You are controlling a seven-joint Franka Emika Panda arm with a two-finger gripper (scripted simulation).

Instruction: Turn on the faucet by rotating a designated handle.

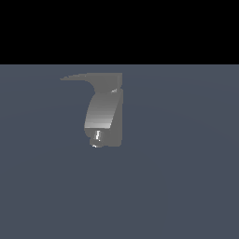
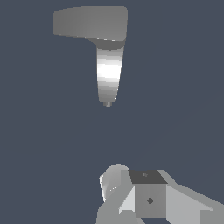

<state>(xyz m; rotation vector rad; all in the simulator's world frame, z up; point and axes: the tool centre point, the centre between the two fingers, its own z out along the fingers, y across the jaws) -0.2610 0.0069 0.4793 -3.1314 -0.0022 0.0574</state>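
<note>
Judging by these views, the task has hardly begun: the faucet (image 1: pixel 103 112) stands alone on the blue-grey surface, and its handle (image 1: pixel 77 78) pointing toward the exterior view's left looks untouched. In the wrist view the gripper (image 2: pixel 140 194) sits well apart from the faucet (image 2: pixel 108 70), only partly in frame, so I cannot tell whether its fingers are spread or pressed together. Open room surrounds the handle (image 2: pixel 89 22) on all sides for an approach

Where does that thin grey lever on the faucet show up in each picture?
Exterior view: the handle juts toward the exterior view's left from the faucet's top.
Wrist view: the handle is the broad flat slab, clear of the tool.
Shared landmark: the bright curved spout body.
</note>
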